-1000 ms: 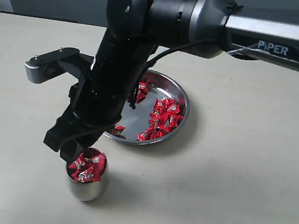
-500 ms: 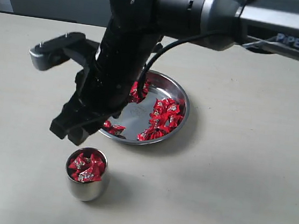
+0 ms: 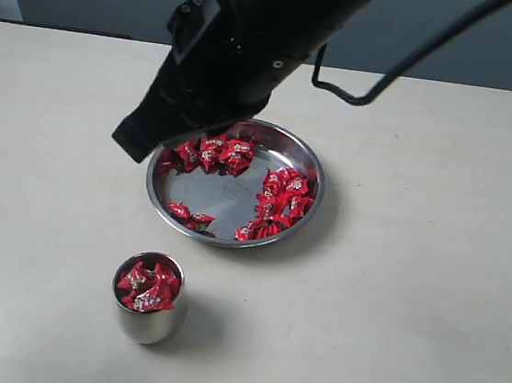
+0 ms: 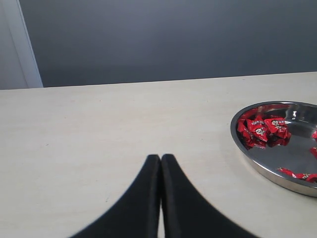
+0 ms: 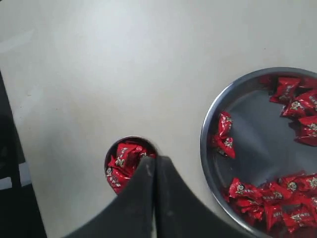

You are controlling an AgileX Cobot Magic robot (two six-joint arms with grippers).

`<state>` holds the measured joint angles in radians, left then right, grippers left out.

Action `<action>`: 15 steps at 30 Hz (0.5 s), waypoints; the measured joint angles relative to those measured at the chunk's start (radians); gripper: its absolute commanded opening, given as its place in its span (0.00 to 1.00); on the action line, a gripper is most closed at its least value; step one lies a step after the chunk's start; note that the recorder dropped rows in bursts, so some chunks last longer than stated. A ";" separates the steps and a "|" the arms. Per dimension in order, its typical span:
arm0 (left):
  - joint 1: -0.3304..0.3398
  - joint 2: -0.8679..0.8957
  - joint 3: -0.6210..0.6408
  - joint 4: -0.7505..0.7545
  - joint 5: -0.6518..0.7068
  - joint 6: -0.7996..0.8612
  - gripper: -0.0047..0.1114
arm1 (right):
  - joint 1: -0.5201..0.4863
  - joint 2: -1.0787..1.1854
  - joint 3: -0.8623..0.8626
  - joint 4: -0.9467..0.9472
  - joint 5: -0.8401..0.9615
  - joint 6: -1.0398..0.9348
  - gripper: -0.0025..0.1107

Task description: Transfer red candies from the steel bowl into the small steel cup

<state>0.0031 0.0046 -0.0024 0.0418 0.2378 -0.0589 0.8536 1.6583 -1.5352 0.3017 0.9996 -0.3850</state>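
The steel bowl (image 3: pixel 223 197) sits mid-table with red candies (image 3: pixel 283 199) clustered along its far and right sides. In front of it, to the left, stands the small steel cup (image 3: pixel 144 325), heaped with red candies (image 3: pixel 148 286). My right gripper (image 3: pixel 136 146) hangs high above the bowl's left rim, shut and holding nothing. The right wrist view looks down past its closed tips (image 5: pixel 156 159) onto the filled cup (image 5: pixel 121 161) and the bowl (image 5: pixel 257 144). My left gripper (image 4: pixel 160 157) is shut and empty, well above bare table, with the bowl (image 4: pixel 277 158) off to one side.
The right arm's black body (image 3: pixel 255 34) fills the upper middle of the exterior view and hides the bowl's far rim. A dark wall (image 4: pixel 173 39) runs behind the table's far edge.
My right gripper has risen from just above the cup and drawn back over the bowl's left rim. Its jaws have gone from open to shut. The cup and bowl have not moved.
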 measured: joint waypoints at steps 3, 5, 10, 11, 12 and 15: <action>0.000 0.000 0.000 0.000 0.000 0.000 0.04 | 0.000 -0.045 0.053 -0.002 -0.057 0.012 0.02; 0.000 0.000 0.000 0.000 0.000 0.000 0.04 | 0.000 -0.060 0.072 -0.002 -0.088 0.014 0.02; 0.000 0.000 0.000 0.000 0.000 0.000 0.04 | 0.000 -0.070 0.084 0.003 -0.199 0.022 0.02; 0.000 0.000 0.000 0.000 0.000 0.000 0.04 | 0.000 -0.070 0.086 0.012 -0.223 0.022 0.02; 0.000 0.000 0.000 0.000 0.000 0.000 0.04 | 0.000 -0.070 0.091 0.026 -0.242 0.022 0.02; 0.000 0.000 0.000 0.000 0.000 0.000 0.04 | 0.000 -0.070 0.094 0.050 -0.279 0.030 0.02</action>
<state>0.0031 0.0046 -0.0024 0.0418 0.2378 -0.0589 0.8536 1.5881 -1.4409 0.3519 0.7207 -0.3546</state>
